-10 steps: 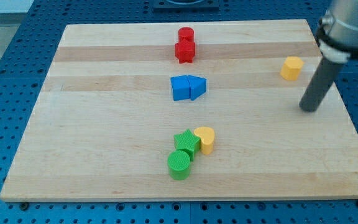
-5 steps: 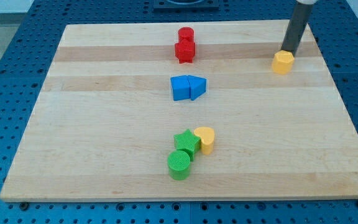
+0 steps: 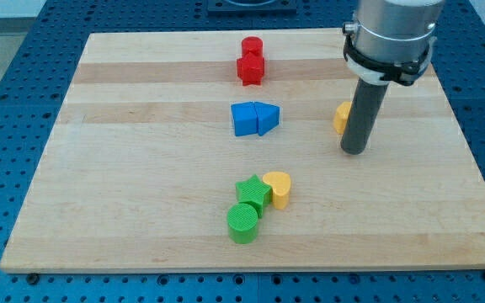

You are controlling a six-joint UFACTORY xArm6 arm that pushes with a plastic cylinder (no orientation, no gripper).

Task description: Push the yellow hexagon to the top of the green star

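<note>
The yellow hexagon (image 3: 342, 117) lies right of the board's middle, mostly hidden behind my rod. My tip (image 3: 354, 151) rests on the board just below and right of it, touching or nearly touching it. The green star (image 3: 253, 193) lies below the middle of the board, well to the lower left of the hexagon. A yellow heart (image 3: 279, 188) touches the star's right side and a green cylinder (image 3: 243, 223) touches it from below.
Two blue blocks (image 3: 255, 119) sit together at the board's middle, a cube and a wedge shape. Two red blocks (image 3: 250, 61) sit together near the top edge. The wooden board (image 3: 141, 185) lies on a blue pegboard table.
My tip went from the board's right up behind the yellow hexagon, then down and left. The hexagon has slid left and down from near the top right. The other blocks have not moved.
</note>
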